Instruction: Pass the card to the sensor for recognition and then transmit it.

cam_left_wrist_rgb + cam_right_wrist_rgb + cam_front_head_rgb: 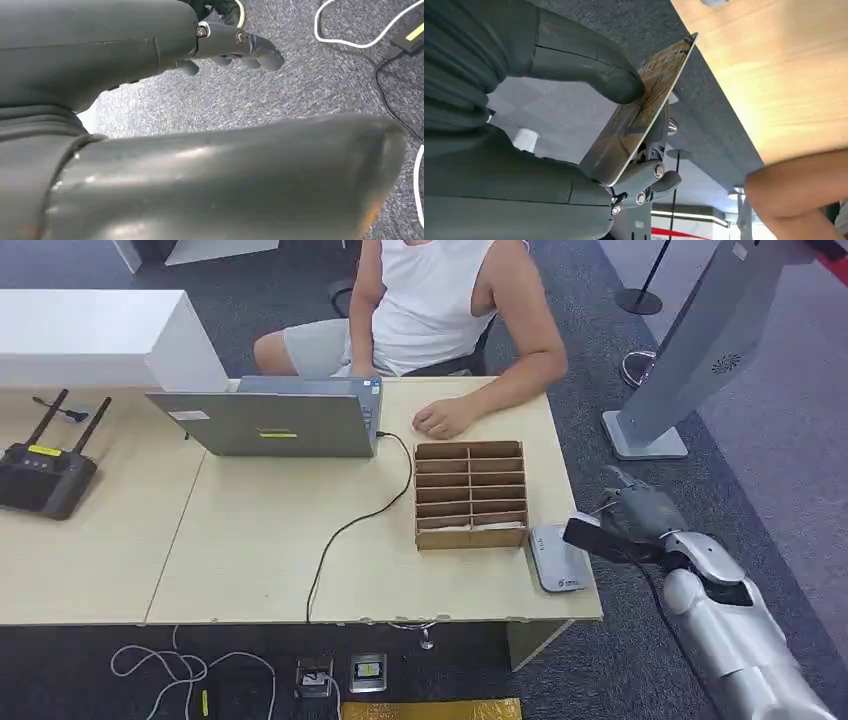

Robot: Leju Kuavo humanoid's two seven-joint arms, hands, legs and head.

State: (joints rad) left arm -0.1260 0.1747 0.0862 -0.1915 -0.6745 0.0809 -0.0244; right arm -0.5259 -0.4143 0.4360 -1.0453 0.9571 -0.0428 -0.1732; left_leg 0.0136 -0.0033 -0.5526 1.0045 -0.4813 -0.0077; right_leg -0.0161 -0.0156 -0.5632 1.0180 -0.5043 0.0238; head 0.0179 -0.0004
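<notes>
**Card held beside the table's right end**

A dark card (592, 537) is pinched by the right hand (640, 518), with the thumb (589, 65) pressed on one face and the fingers (651, 172) curled behind the other. The card is held just past the right edge of the table (250, 540), close to the grey card reader (558, 558) lying at the near right corner. A wooden slot box (470, 494) is set just left of the reader. A laptop (270, 418) is placed farther left, and a person's hand (440, 418) is rested on the far edge. The left hand (235, 47) is seen over grey carpet with fingers open and nothing held
</notes>
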